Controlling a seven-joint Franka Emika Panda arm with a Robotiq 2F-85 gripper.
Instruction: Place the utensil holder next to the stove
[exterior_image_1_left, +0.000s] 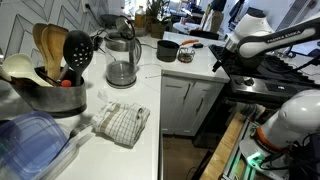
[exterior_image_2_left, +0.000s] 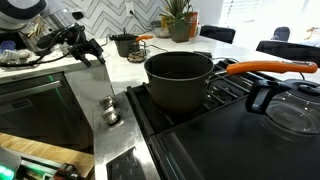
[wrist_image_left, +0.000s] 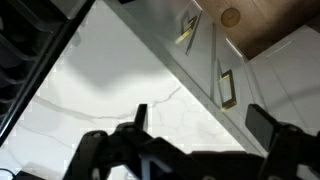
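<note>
The utensil holder (exterior_image_1_left: 42, 88) is a low grey metal pot full of wooden spoons, a black slotted spoon and a white ladle. It stands on the white counter at the near left, far from the stove (exterior_image_1_left: 272, 82). It does not show in the wrist view. The stove's black top (exterior_image_2_left: 225, 135) fills the foreground in an exterior view. My gripper (exterior_image_1_left: 222, 60) hangs over the counter strip beside the stove, also seen in an exterior view (exterior_image_2_left: 90, 50). In the wrist view its fingers (wrist_image_left: 202, 122) are spread apart over bare marble, holding nothing.
A clear glass kettle (exterior_image_1_left: 122, 60), a small dark pot (exterior_image_1_left: 167, 50) and a checked towel (exterior_image_1_left: 122, 122) sit on the counter. A blue lid (exterior_image_1_left: 30, 140) lies in front of the holder. A dark saucepan with an orange handle (exterior_image_2_left: 180, 80) and a glass lid (exterior_image_2_left: 295, 112) are on the stove.
</note>
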